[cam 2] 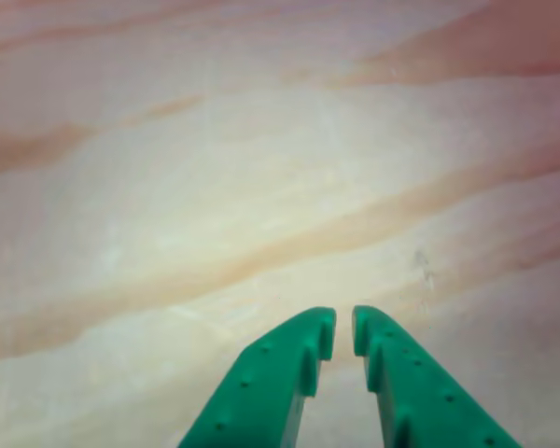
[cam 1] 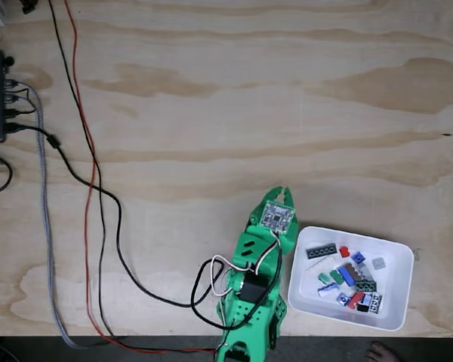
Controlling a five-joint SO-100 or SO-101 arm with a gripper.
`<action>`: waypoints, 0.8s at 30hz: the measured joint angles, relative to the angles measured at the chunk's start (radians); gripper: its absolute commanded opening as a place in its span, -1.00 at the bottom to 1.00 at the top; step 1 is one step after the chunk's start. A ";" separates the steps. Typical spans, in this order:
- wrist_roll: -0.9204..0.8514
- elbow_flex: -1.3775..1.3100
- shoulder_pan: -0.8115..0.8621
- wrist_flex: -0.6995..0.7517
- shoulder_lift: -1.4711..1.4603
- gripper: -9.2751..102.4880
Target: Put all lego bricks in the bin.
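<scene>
White bin (cam 1: 399,290) holds the lego bricks (cam 1: 349,275) clustered together.

We see our green arm (cam 1: 258,286) folded low at the bottom edge of the fixed view, wrist pointing up the frame. Our gripper (cam 2: 343,334) holds nothing, its fingertips (cam 2: 319,329) nearly together with a narrow slit between.

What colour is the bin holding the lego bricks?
White; the bin shows best in the fixed view.

No legible text, labels or nos. anywhere.
</scene>
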 measured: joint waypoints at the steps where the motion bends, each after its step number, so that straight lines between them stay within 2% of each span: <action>1: -0.008 0.028 -0.008 0.029 0.023 -0.84; 10: -0.015 0.319 -0.087 0.141 0.061 -0.83; 13: 0.000 0.377 -0.147 0.195 0.064 -0.77; 16: 0.057 0.402 -0.193 0.195 0.067 -0.58; 24: 0.112 0.419 -0.229 0.186 0.077 -0.63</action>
